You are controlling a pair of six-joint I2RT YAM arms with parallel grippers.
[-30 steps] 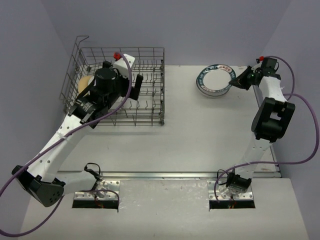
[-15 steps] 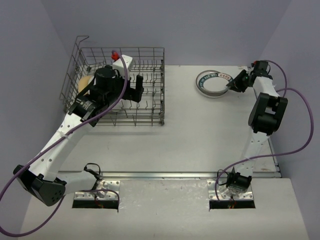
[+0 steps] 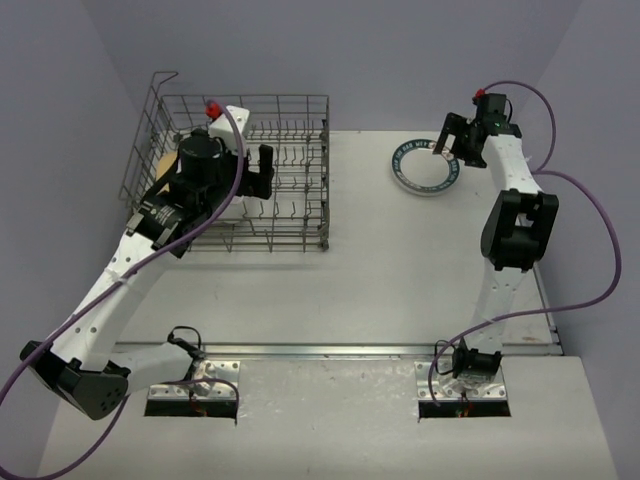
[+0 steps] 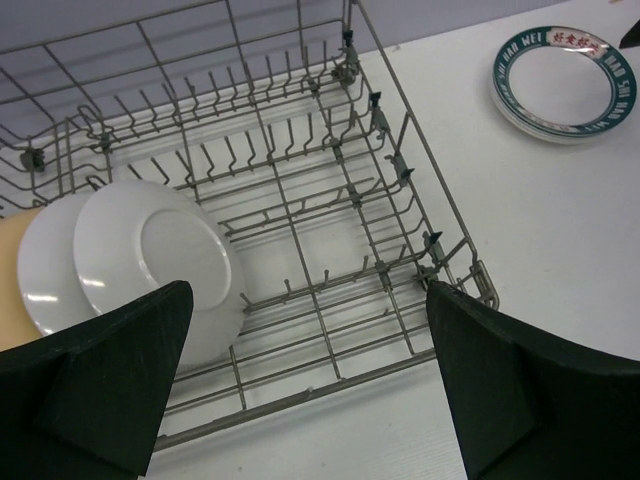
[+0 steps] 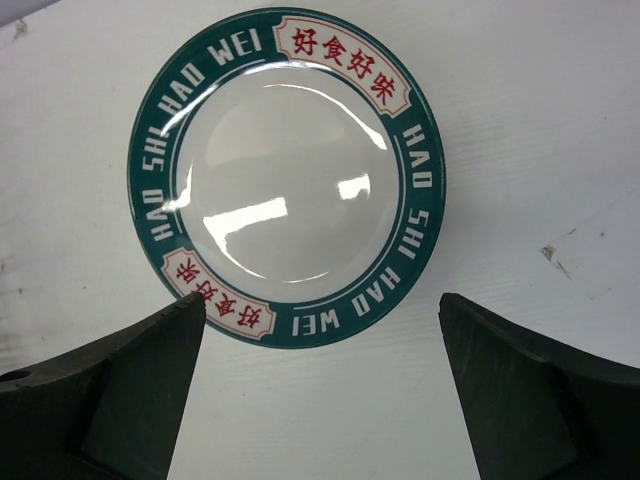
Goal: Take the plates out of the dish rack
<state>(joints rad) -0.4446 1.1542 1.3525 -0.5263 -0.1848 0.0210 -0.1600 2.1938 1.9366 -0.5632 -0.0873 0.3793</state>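
Observation:
The grey wire dish rack [image 3: 325,170] stands at the table's far left. Two white plates [image 4: 150,260] and a tan plate [image 4: 12,285] lean on its tines at the left end. My left gripper [image 3: 258,172] hovers open over the rack's middle. In the left wrist view, the left gripper [image 4: 308,300] has nothing between its fingers. A stack of teal-rimmed plates [image 3: 424,165] lies flat on the table at the far right. My right gripper [image 3: 452,142] hangs open just above the stack's right edge. In the right wrist view, the right gripper [image 5: 320,305] stands apart from the top plate [image 5: 290,175].
The rack [image 4: 396,168] has rows of upright tines and a raised wire handle [image 3: 160,78] at its far left corner. The white table [image 3: 400,270] runs between the rack and the plate stack [image 4: 563,82]. Purple walls close in behind and at both sides.
The right gripper has opened and let go of the teal-rimmed plate, which now lies flat. The left gripper has shifted a little left and back over the rack.

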